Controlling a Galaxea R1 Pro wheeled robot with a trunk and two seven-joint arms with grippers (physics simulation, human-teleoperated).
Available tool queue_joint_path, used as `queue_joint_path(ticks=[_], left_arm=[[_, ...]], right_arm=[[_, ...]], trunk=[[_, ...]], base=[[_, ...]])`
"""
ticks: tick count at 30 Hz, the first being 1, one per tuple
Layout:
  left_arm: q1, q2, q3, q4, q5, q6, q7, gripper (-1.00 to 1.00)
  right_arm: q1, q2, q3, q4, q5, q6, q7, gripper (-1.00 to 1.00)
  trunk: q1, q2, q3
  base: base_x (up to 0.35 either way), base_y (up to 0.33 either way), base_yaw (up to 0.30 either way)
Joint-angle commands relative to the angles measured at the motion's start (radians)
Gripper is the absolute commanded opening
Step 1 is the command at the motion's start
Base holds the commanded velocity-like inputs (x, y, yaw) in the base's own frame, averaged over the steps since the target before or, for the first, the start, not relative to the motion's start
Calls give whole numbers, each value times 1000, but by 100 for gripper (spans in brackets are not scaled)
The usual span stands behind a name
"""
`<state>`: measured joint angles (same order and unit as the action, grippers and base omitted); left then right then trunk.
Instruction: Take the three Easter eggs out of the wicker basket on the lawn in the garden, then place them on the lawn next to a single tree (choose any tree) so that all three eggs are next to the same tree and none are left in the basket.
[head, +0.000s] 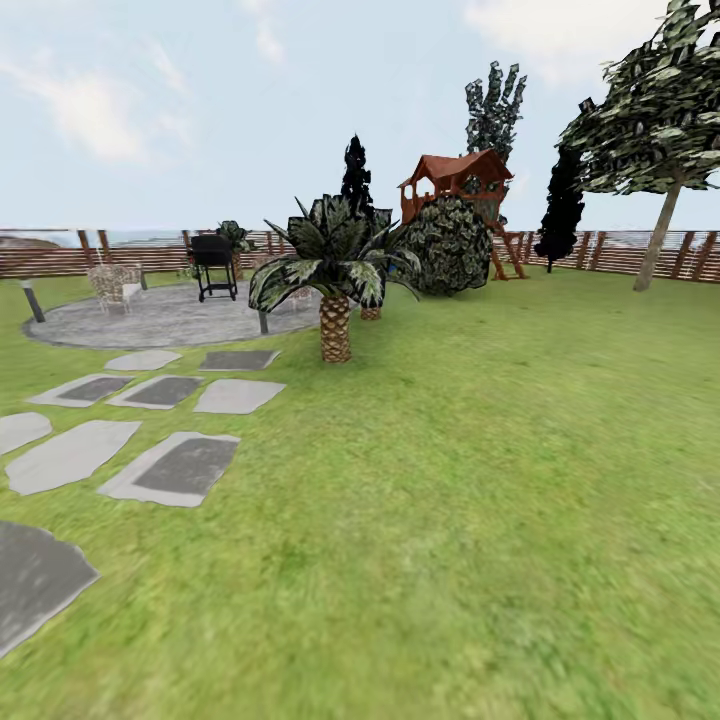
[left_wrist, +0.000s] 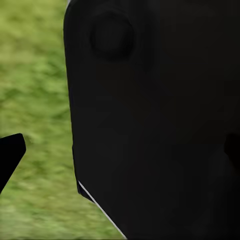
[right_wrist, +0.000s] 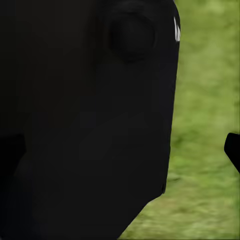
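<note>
Grey stone paving slabs (head: 170, 468) edge the lawn (head: 480, 520) at my feet, green grass running back to the brown slat fence (head: 610, 252) that closes the garden. A short palm (head: 335, 275) stands mid-lawn, a round patio (head: 150, 315) with a black grill (head: 213, 265) behind it, and a red playhouse (head: 458, 185) over a dark bush (head: 452, 245). At the far right a tree (head: 660, 235) leans on a pale slender trunk (a candidate for the eggs, by my reckoning). No basket or eggs are in sight here, so I judge the task barely begun: finding the basket comes first. My wrist cameras see a dark body of my own against grass, with black fingertips (left_wrist: 10, 155) (right_wrist: 233, 147) at the edges; whether either gripper is wide or closed, I cannot tell.
</note>
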<state>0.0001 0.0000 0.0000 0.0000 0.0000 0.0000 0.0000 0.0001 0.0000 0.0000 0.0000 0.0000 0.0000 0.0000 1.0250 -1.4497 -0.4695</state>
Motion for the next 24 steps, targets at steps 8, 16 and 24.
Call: queue_joint_path(ticks=[8, 16, 24], left_arm=[[11, 20, 2, -11, 2, -12, 0, 100], [11, 24, 2, -13, 2, -12, 0, 100], [11, 25, 2, -12, 2, -12, 0, 100]], right_arm=[[-46, -6, 9, -34, 5, -44, 7, 100], [-69, -5, 8, -35, 3, -89, 2, 100], [-69, -6, 8, -37, 4, -133, -2, 100]], trunk=[[0, 0, 0], [0, 0, 0], [0, 0, -1]], base=[[0, 0, 0], [0, 0, 0], [0, 0, 0]])
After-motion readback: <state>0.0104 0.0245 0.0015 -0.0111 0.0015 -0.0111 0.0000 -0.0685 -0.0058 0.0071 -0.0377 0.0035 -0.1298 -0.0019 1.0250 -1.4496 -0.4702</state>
